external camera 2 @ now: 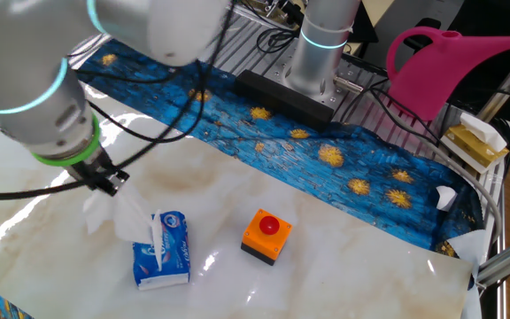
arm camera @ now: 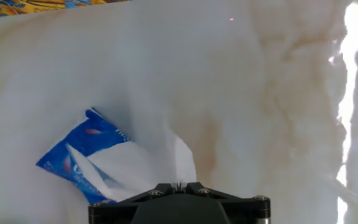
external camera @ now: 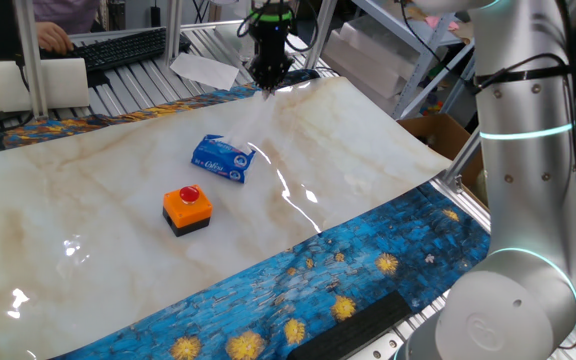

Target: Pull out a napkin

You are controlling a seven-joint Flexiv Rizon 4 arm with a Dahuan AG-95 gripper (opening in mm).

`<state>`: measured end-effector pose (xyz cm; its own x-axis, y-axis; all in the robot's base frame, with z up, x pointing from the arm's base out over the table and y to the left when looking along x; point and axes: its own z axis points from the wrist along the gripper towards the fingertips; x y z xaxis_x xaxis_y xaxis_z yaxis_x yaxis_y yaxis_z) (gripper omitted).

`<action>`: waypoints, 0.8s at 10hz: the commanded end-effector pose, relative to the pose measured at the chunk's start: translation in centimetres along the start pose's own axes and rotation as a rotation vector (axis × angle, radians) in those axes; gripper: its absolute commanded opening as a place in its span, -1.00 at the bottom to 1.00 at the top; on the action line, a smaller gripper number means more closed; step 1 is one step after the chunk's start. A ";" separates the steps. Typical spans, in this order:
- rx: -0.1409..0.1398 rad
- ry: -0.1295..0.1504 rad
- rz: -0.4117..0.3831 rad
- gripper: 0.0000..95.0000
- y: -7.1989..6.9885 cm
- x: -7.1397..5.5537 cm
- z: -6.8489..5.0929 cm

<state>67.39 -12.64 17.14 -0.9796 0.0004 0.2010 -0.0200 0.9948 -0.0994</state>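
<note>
Gripper (arm camera: 180,185) jaws pinched shut on the top of the napkin (arm camera: 178,155), a thin, limp, tear-prone white sheet hanging above the marble table (arm camera: 260,93), its tail reaching toward the blue packet (arm camera: 82,158) beyond; best held at that bunched edge.
</note>
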 end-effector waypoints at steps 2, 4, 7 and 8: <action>0.101 -0.002 -0.068 -1.00 0.8 1.8 -2.1; 0.093 0.052 -0.049 -1.00 1.6 3.0 -3.6; 0.135 0.042 -0.095 -1.00 1.8 3.4 -4.1; 0.145 0.038 -0.104 -1.00 1.8 3.3 -4.1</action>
<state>65.27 -10.28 21.76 -0.9540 -0.0736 0.2907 -0.1359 0.9703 -0.2001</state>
